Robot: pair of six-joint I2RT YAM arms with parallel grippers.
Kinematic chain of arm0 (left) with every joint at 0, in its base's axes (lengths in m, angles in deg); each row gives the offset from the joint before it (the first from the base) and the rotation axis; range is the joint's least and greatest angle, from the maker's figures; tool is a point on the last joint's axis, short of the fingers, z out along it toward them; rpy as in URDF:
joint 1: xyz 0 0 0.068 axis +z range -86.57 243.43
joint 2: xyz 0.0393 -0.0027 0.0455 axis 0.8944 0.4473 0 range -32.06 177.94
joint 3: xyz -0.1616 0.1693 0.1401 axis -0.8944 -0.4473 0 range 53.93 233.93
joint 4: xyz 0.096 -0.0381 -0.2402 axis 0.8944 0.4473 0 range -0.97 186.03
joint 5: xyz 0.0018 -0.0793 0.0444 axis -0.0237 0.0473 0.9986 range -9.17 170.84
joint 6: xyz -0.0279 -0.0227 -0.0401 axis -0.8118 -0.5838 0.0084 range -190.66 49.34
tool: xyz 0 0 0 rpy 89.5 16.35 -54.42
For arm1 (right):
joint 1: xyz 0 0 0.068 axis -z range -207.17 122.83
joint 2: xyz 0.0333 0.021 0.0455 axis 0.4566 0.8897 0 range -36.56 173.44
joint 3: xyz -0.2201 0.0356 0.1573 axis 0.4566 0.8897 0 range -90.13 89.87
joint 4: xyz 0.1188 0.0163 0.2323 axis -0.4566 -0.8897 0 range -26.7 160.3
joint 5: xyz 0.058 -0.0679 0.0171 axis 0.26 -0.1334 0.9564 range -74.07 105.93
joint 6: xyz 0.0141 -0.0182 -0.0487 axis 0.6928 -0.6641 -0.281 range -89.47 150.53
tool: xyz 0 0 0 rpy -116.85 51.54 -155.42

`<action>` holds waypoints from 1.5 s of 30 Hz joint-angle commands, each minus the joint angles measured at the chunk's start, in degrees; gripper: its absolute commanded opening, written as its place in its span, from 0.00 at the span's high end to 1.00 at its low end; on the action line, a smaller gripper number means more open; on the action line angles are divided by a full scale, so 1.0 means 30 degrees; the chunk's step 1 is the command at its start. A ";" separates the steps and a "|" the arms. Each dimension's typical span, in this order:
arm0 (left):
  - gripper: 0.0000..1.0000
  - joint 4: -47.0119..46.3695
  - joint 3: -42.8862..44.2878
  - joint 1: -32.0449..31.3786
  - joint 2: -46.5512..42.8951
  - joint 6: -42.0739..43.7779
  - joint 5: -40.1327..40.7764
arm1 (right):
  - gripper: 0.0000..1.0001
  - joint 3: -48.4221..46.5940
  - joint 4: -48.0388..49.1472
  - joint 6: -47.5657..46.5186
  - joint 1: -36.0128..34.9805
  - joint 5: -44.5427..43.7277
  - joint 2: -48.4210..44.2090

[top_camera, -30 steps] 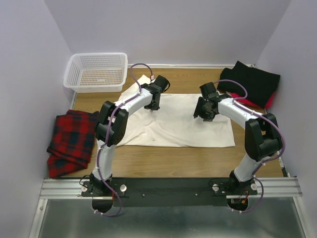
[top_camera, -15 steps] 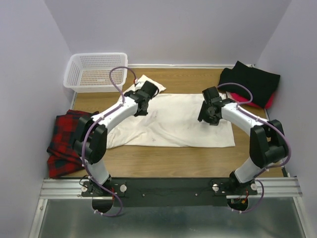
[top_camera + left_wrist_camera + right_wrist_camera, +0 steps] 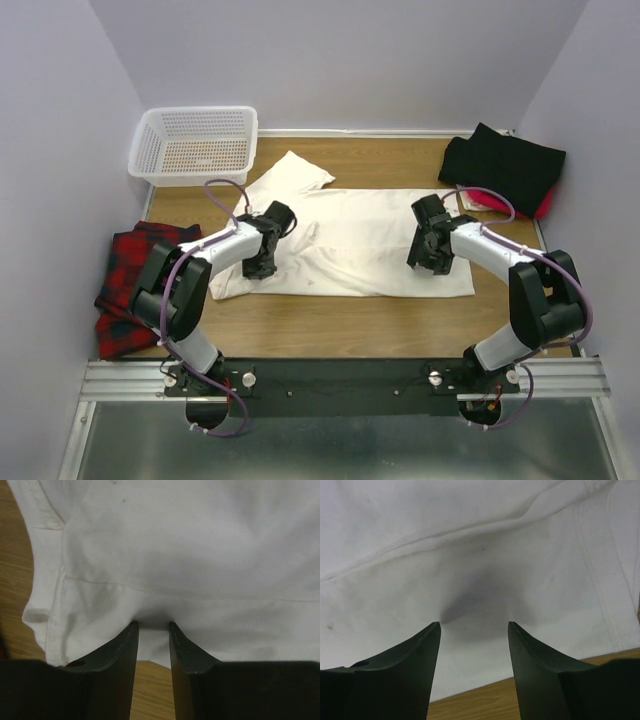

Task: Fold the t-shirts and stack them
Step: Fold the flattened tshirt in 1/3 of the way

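A: While the white shirt lies spread on the table, what's done?
B: Black shirt over red shirt, far right (seemingly folded). White's left to fold — left gripper narrowly apart, right gripper wide, both by its near edge, gripping nothing.

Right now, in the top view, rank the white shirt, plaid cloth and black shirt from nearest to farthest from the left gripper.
1. White shirt: directly under the left gripper, at the shirt's left end.
2. Plaid cloth: table's left side.
3. Black shirt: far right corner.
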 commanded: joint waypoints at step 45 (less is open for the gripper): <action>0.63 0.3191 -0.0354 0.3453 -0.5652 -0.1804 -0.0601 | 0.35 0.2064 -0.5008 0.3709 0.1682 0.0581 -0.1792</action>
